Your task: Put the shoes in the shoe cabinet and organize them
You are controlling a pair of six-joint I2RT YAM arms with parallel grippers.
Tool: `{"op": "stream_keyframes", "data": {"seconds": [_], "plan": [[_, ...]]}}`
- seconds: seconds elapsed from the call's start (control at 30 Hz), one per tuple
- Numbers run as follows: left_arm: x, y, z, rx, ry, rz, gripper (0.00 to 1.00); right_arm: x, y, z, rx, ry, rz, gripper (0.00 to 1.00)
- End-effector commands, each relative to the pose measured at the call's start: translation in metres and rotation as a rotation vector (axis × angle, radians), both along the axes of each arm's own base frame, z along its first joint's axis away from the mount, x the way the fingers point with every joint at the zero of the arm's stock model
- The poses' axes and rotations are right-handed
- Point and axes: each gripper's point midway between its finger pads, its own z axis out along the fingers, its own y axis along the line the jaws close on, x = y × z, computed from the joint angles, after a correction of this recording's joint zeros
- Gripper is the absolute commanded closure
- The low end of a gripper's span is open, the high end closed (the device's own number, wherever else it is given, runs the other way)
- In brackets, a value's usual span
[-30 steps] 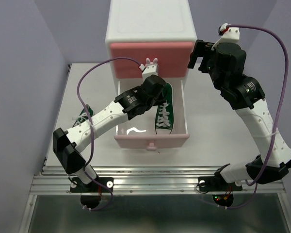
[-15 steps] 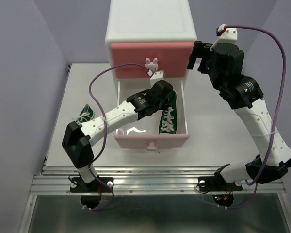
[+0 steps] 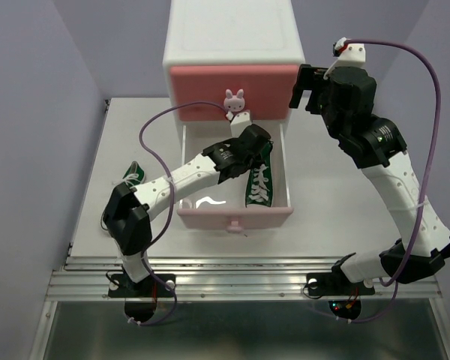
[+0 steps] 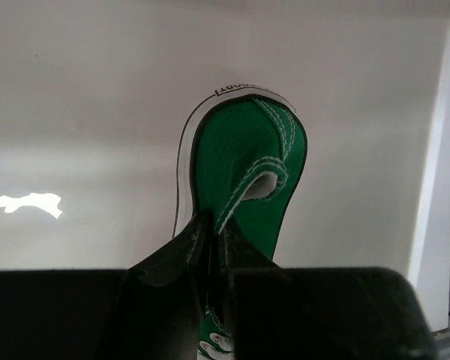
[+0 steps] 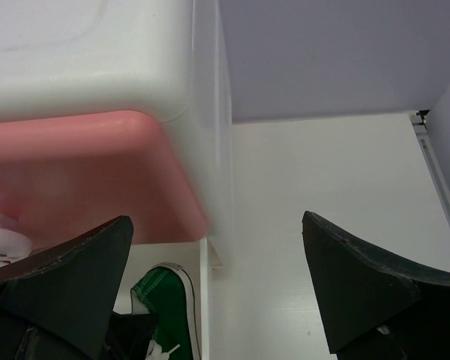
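green shoe [image 4: 244, 157] sits in the open lower drawer [image 3: 210, 217] of the shoe cabinet [image 3: 232, 30], on the drawer's right side, sole down, heel toward the cabinet body, toe toward the drawer front. left gripper [image 4: 214, 225] is down on it from above at the heel end: fingers [image 4: 187, 251] nearly together with the shoe's collar rim between them, so it reads as pinched on the shoe, gap very thin. Beyond the fingertips: the rounded heel with its white stitching, then bare white drawer floor. Off to the gripper's left on that floor there's a bright glare streak [image 4: 22, 201]. To its right, the drawer's side wall, close to the shoe. second green shoe [image 3: 132, 178] lies out on the table [image 3: 330, 187], well left of the left gripper and outside the drawer, partly hidden behind the left arm. Above the open drawer the upper drawer [image 3: 210, 86] is pushed in flush, bunny knob [image 3: 235, 97] just behind the left wrist. right gripper [image 5: 217, 219] is up at the cabinet's right front corner, jaws spread wide, nothing between them, touching nothing. Its camera looks down past the corner: upper drawer front on its left, bare table on its right, heel of the green shoe low in view under its left finger.
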Motion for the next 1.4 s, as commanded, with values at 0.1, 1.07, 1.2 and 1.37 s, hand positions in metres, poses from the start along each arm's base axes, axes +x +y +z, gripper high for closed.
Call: {"op": "stream_keyframes", "data": {"seconds": [0.1,1.07,1.2,1.37], "plan": [[0.001,-0.011,0.012,-0.025,0.000,-0.010,0.68,-0.001,-0.007,0.009,-0.015,-0.023,-0.018,0.00],[-0.051,0.164,0.153,-0.042,-0.245,0.349,0.08,-0.009,-0.017,-0.001,0.023,-0.017,-0.066,0.00],[-0.069,0.202,0.150,-0.009,-0.228,0.433,0.08,-0.007,-0.013,-0.003,0.020,-0.011,-0.052,0.00],[-0.063,0.272,0.121,0.041,-0.209,0.585,0.01,-0.004,-0.006,-0.007,0.029,0.001,-0.027,0.00]]}}
